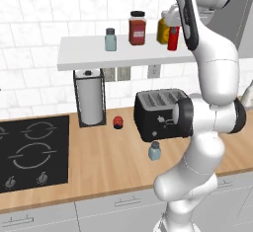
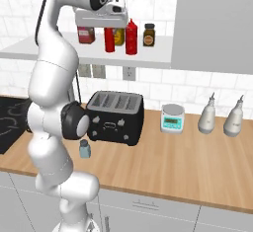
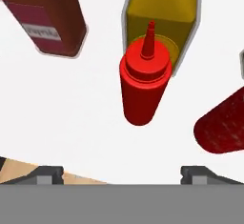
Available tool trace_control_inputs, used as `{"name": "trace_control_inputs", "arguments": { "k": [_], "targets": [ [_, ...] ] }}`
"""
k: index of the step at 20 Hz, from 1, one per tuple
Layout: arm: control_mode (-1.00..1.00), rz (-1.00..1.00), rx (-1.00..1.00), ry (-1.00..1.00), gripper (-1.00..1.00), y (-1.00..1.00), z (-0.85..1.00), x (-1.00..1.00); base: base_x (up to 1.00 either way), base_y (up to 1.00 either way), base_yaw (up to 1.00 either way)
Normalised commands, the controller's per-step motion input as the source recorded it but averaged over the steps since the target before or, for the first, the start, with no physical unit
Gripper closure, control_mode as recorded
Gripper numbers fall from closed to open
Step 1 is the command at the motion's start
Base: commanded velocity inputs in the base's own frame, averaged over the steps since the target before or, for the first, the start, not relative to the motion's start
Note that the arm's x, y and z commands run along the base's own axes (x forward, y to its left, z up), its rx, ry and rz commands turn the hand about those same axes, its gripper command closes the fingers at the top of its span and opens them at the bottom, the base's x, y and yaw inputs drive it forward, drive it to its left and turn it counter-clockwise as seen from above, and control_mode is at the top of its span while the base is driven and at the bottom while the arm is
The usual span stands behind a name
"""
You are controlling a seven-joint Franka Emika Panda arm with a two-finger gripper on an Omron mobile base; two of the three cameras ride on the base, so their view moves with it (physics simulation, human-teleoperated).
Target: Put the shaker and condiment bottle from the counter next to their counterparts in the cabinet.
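Observation:
My gripper (image 3: 122,173) hangs open above the white cabinet shelf (image 3: 71,108), nothing between its fingertips. Right below it a red squeeze condiment bottle (image 3: 143,82) stands upright, free of the fingers. A second, matching red bottle (image 3: 224,125) stands close by; both stand side by side on the shelf, one (image 2: 109,39) beneath my hand and the other (image 2: 131,37) to its right. One pale blue-grey shaker (image 1: 110,39) with a dark cap stands at the shelf's left part. Its twin shaker (image 1: 154,151) stands on the wooden counter (image 1: 108,162) before the toaster.
A red-filled jar (image 3: 45,15), a yellow-filled jar (image 3: 162,18) and a small dark jar (image 2: 149,34) share the shelf. A black toaster (image 1: 160,115), paper towel roll (image 1: 90,96), small red round object (image 1: 118,122), cooktop (image 1: 32,152), scale (image 2: 172,118) and two white bottles (image 2: 206,117) occupy the counter.

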Motion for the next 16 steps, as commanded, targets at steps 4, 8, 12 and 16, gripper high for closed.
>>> {"name": "trace_control_inputs", "arguments": {
  "k": [4,8,12,16],
  "targets": [
    [-1.0,0.0,0.0,-0.04,-1.0,0.25,0.0,-0.53,0.0,0.0,0.0],
    [-1.0,-0.05,-0.03,-0.04,-1.0,0.56,-0.42,-0.44,0.0,0.0,0.0],
    [-1.0,-0.11,-0.11,-0.33,-1.0,0.56,-0.99,-1.0,0.0,0.0,0.0],
    [-1.0,-0.12,-0.03,-0.46,-1.0,0.09,-1.0,-1.0,0.0,0.0,0.0]
  ]
}}
